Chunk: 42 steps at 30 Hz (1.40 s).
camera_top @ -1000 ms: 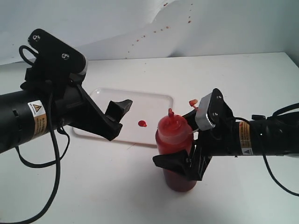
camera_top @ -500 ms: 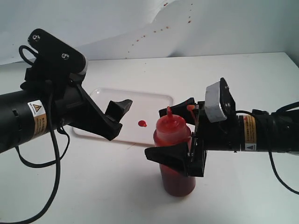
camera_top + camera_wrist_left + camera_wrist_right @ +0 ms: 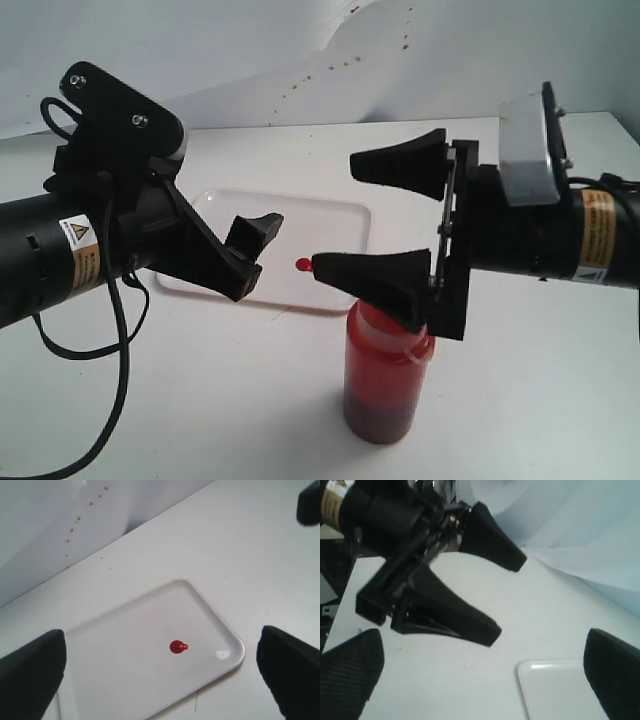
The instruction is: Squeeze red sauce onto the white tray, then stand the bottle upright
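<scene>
The right tool hangs with its two fingers spread wide and nothing between them. Directly under its lower finger the bottle stands upright on the worktop, dark red through the plastic. The bottle's top is hidden behind that finger, so whether they touch cannot be told.

Just beyond the tips of the right tool lies the tray, flat on the worktop, with a small round blob of sauce near the edge closest to the bottle. The left tool hovers over the other end of the tray, its fingers also apart and holding nothing. In its wrist view the blob sits between the two spread fingers of that left tool, below them, on the tray.

The two tools face each other across the tray. In the right wrist view the left tool shows ahead of the right tool, with a corner of the tray below.

Behind both, a white backdrop carries a scatter of small red spots. A black cable loops under the left arm. Each arm bears a yellow label with a warning triangle; the second label is on the right arm. The print on both is too small to read.
</scene>
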Each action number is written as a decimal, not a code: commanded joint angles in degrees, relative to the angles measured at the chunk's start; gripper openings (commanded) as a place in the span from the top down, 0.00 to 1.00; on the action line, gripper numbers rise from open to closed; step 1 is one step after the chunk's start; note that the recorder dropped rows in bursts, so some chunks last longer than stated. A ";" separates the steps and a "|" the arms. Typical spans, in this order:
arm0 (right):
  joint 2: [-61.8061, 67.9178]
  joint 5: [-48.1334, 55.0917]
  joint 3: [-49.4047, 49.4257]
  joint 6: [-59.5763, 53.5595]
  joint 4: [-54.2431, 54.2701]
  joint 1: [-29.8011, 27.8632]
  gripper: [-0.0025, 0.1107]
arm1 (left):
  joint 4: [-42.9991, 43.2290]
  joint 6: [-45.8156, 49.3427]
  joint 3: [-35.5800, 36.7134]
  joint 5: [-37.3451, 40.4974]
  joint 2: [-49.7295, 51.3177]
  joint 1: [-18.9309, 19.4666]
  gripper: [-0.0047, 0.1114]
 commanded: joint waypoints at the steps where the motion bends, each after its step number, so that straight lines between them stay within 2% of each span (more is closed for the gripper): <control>1: -5.31 -0.66 0.13 1.94 3.90 -0.03 0.06 | 0.07 0.01 0.38 0.51 -0.23 -0.01 0.14; 3: -7.97 0.86 0.13 1.97 5.52 -0.03 0.09 | 0.07 0.01 0.26 0.93 -0.23 -0.01 0.19; 5: -11.22 4.42 0.13 2.10 6.81 -0.03 0.19 | 0.07 0.01 0.26 0.89 -0.79 -0.01 0.31; 9: -19.58 17.31 0.13 3.71 5.52 -0.03 0.55 | 0.07 0.25 0.26 0.67 -4.58 -0.01 0.67; 11: -24.31 23.34 0.13 5.27 3.00 -0.03 0.77 | 0.07 0.25 0.26 0.33 -7.99 -0.01 0.87; 12: -26.67 25.56 0.13 5.27 1.78 -0.03 0.87 | 0.07 0.25 0.26 0.20 -9.55 -0.01 0.95; 13: -28.94 28.09 0.13 5.38 0.83 -0.03 0.97 | 0.07 0.50 0.26 0.20 -11.51 -0.01 0.95; 20: -41.99 41.25 0.18 16.12 -0.29 -0.03 0.98 | 0.07 0.17 0.75 -3.40 -25.17 -0.01 0.96; 25: -48.75 42.20 0.18 28.82 -12.66 -0.03 0.98 | 0.07 0.17 3.52 -8.74 -33.01 -0.01 0.96; 30: -54.72 43.10 3.30 38.28 -19.55 -0.03 0.98 | -0.34 -1.59 9.12 -8.74 -40.04 -0.01 0.96; 36: -61.39 55.04 12.21 44.02 -17.84 -0.03 0.98 | -0.34 -6.43 15.70 -6.66 -47.31 -0.01 0.96; 39: -63.30 61.51 14.68 44.30 -13.12 -0.03 0.98 | -0.34 -7.35 16.99 -5.77 -49.29 -0.01 0.96; 42: -63.84 63.52 15.16 44.30 -11.38 -0.03 0.98 | -0.34 -7.35 17.20 -6.39 -50.23 -0.01 0.96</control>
